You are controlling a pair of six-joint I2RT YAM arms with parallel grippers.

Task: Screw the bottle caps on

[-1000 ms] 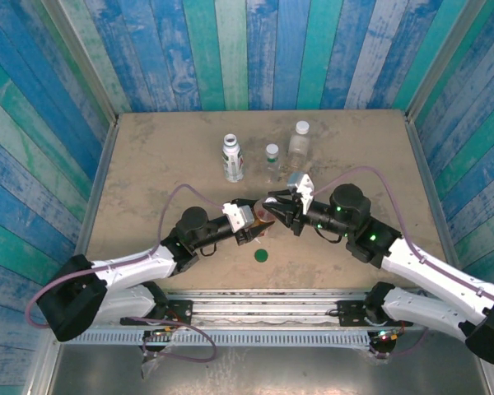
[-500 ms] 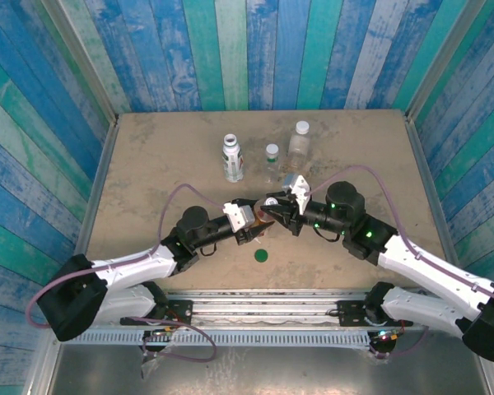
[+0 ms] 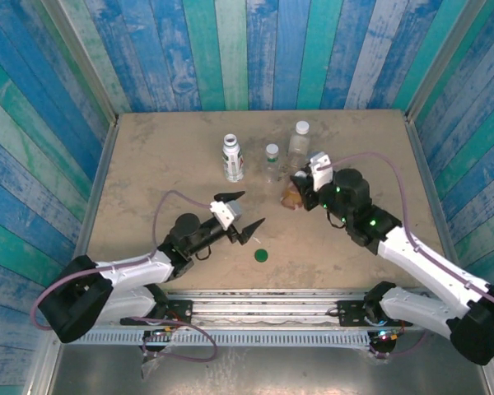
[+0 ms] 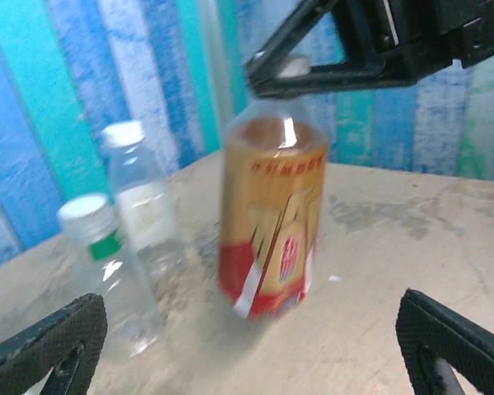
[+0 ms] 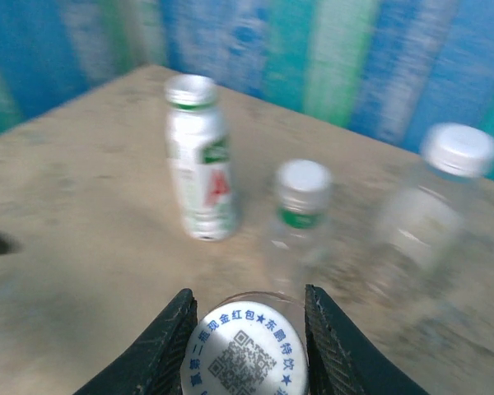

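Note:
The amber-orange bottle [image 4: 272,222] with a red label hangs slightly tilted from my right gripper [image 3: 300,186], which is shut on its white printed cap [image 5: 243,358]. My left gripper [image 3: 241,211] stands wide open, apart from that bottle on its near left, with nothing between its fingertips [image 4: 45,346]. A dark green cap [image 3: 262,255] lies loose on the table, near the left gripper. Behind stand a white-labelled bottle [image 3: 232,158], a small clear bottle [image 3: 272,160] and a larger clear bottle [image 3: 300,140], only the clear ones capped.
The tan table [image 3: 165,164] is walled by blue and green planks [image 3: 247,49] on three sides. The three standing bottles form a row behind and to the left of the right gripper. Open tabletop lies to the left and the far right.
My left gripper has opened, let go of the amber bottle and moved slightly to the left. The right gripper has carried the bottle by its cap toward the back right.

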